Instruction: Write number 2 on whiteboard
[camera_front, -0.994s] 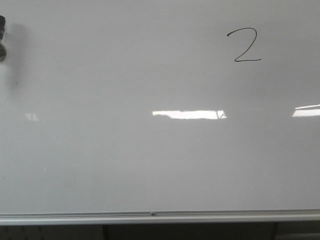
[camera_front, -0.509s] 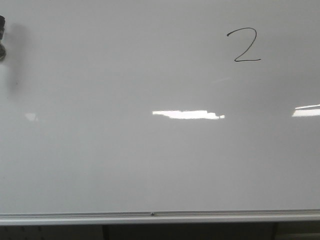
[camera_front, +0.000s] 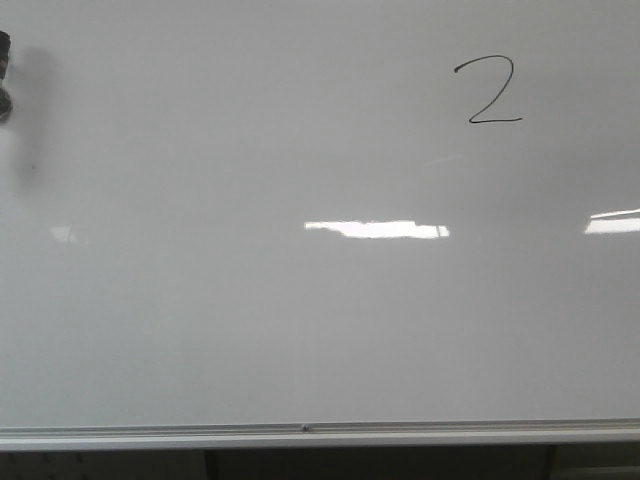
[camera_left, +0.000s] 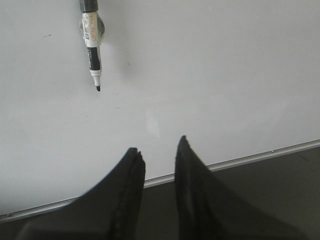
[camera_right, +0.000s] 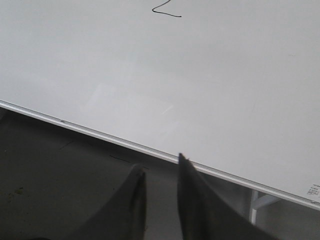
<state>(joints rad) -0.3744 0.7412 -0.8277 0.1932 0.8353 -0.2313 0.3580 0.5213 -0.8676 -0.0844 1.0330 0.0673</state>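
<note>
The whiteboard (camera_front: 250, 300) fills the front view, with its silver frame strip (camera_front: 300, 435) along the lower edge. The number 2 (camera_front: 491, 95) is written in thin black line at the upper right. Its base stroke also shows in the right wrist view (camera_right: 167, 14). My left gripper (camera_left: 158, 143) is open and empty, in front of the board's lower edge (camera_left: 240, 161). An uncapped black marker (camera_left: 92, 47) sits in a clip on the board, tip down, well apart from the fingers. My right gripper (camera_right: 160, 162) is open and empty, below the board's frame (camera_right: 100, 134).
A dark part of the marker and its clip (camera_front: 4, 75) shows at the front view's left edge, with a shadow beside it. Bright light reflections (camera_front: 375, 229) lie across the board's middle. Dark space lies under the frame (camera_front: 380, 465).
</note>
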